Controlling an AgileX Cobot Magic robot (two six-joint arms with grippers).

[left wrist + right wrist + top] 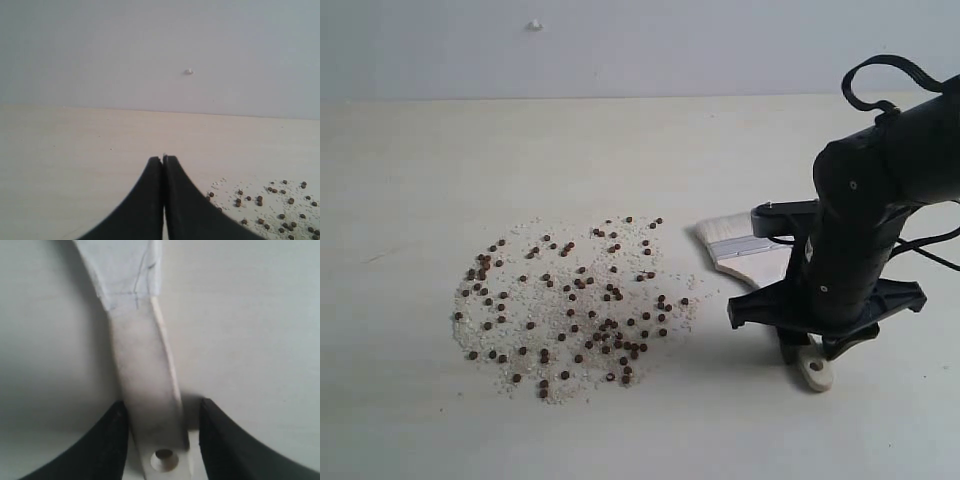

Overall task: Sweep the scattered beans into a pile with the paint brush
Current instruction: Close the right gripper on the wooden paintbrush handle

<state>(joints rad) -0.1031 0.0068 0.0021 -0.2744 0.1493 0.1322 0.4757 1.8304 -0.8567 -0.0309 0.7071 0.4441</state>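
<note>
The beans [570, 305] lie scattered in a wide patch with whitish grains on the pale table; no compact pile shows. To their right lies the paint brush [735, 245], bristles toward the beans, its holed handle end [813, 370] nearer the front. My right gripper [810, 352] is down over the handle. In the right wrist view it [162, 402] stands open with the wooden handle [145, 370] between its fingers, one finger at the wood and a gap on the other side. My left gripper [163, 157] is shut and holds nothing, with the edge of the beans [270, 205] beside it.
The pale table [440, 160] runs back to a plain wall. A small white speck [534, 25] sits on that wall. The black right arm [880, 200] with its cables hides the middle of the brush.
</note>
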